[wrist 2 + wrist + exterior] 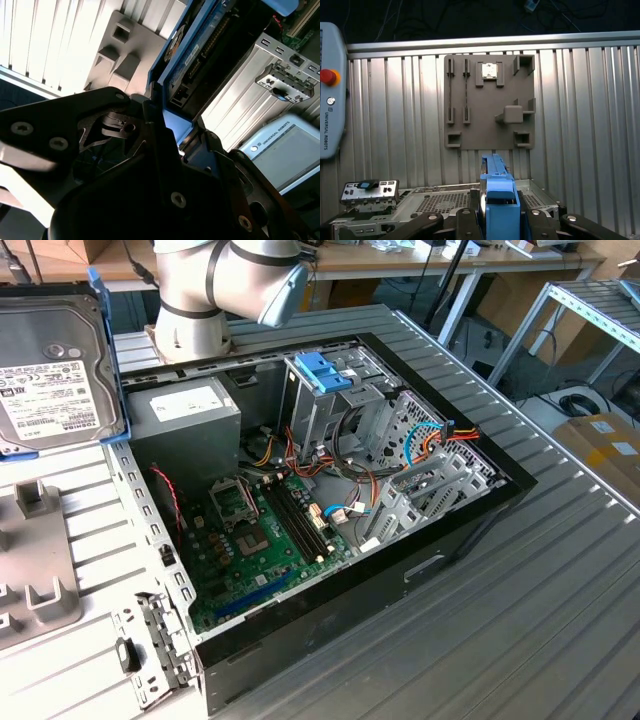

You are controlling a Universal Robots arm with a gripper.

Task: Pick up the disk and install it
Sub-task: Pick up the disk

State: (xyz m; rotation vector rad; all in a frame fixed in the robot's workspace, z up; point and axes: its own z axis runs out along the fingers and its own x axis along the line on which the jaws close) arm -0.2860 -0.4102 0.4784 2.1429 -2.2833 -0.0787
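Observation:
The disk (50, 370), dark grey metal with a white label and a light blue bracket, hangs in the air at the exterior view's upper left, beside the open computer case (470, 510). In the first wrist view its blue bracket edge (497, 197) stands upright between the black fingers (465, 222) of my gripper (499, 220). The second wrist view shows the disk (200, 50) edge on, connectors visible, with my gripper (176, 127) shut on its blue bracket. Inside the case, a metal drive cage (315, 415) carries a bare blue caddy handle (322, 370).
A grey power supply (190, 410) and a green motherboard (260, 540) with loose cables lie in the case. A grey fixture plate (490, 100) rests on the ribbed metal table (580, 125). A teach pendant (330, 100) lies by the table's edge.

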